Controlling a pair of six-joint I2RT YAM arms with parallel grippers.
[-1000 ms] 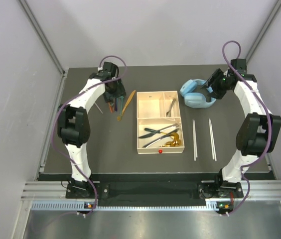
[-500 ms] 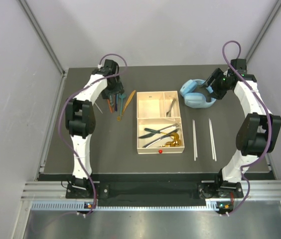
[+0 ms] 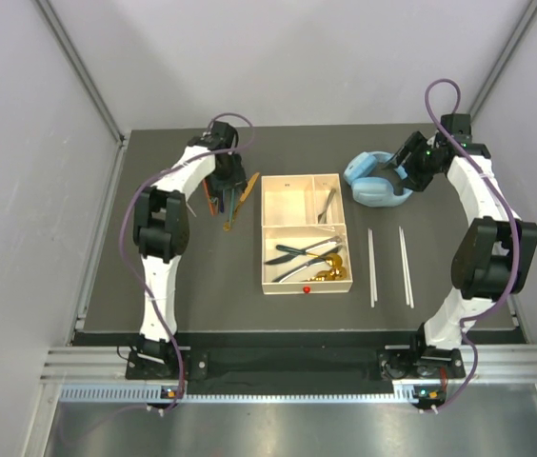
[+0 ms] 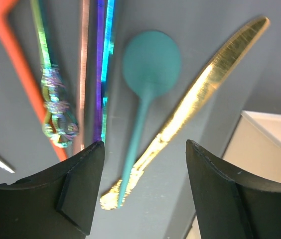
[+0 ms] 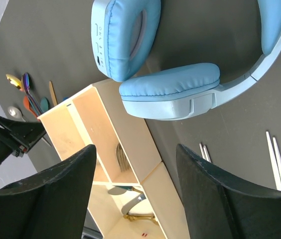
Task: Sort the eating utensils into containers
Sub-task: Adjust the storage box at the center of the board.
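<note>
The left gripper (image 4: 144,147) hung low over loose cutlery on the table (image 3: 202,286), at 10 o'clock from the tray (image 3: 288,202). Its jaws stood wide apart and gripped nothing. Between its fingers (image 4: 75,194) lay the handle of a teal spoon (image 4: 150,64) and the end of a golden knife (image 4: 203,92), the 2 meeting at their near ends. At 9 o'clock from the teal spoon lay a purple-blue iridescent piece (image 4: 100,59) and an orange spoon (image 4: 11,45). In the tray, a fork (image 3: 328,203) lay in the small section at 1 o'clock. Dark knives (image 3: 297,255) and gold spoons (image 3: 330,269) filled the large section at 6 o'clock. Chopsticks (image 3: 372,267) lay in 2 parallel lines at 3 o'clock from the tray. The right gripper (image 5: 134,149) hovered above the headphones (image 5: 170,92), at 2 o'clock from the tray, with its jaws apart and empty.
</note>
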